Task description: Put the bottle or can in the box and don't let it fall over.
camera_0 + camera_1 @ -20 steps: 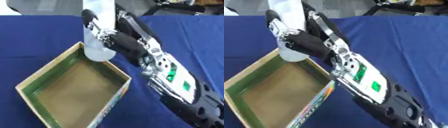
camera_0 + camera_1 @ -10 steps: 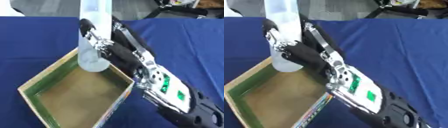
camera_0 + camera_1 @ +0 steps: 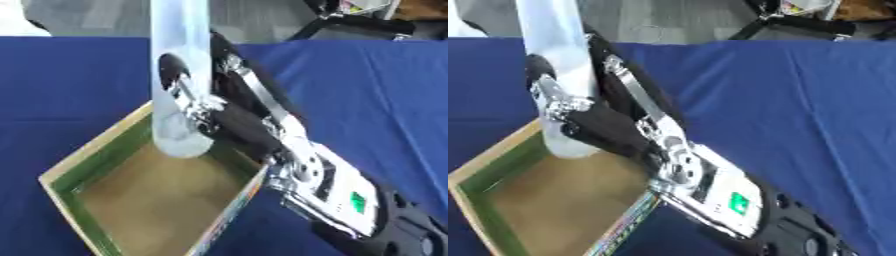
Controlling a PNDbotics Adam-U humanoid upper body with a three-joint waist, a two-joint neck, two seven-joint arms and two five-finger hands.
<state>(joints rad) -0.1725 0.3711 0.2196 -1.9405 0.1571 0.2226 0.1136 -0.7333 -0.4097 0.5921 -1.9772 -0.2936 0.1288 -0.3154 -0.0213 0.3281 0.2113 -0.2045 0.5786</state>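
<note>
Bottle (image 3: 179, 75), pale translucent plastic, upright in right hand (image 3: 210, 107), fingers curled round lower half. Base hanging over far corner of open cardboard box (image 3: 105, 210), apparently not yet down on brown floor. Blue tablecloth (image 3: 385, 95) all round. Left hand out of view. Risks: base clipping far wall on descent, or tall body tipping on early release.
</note>
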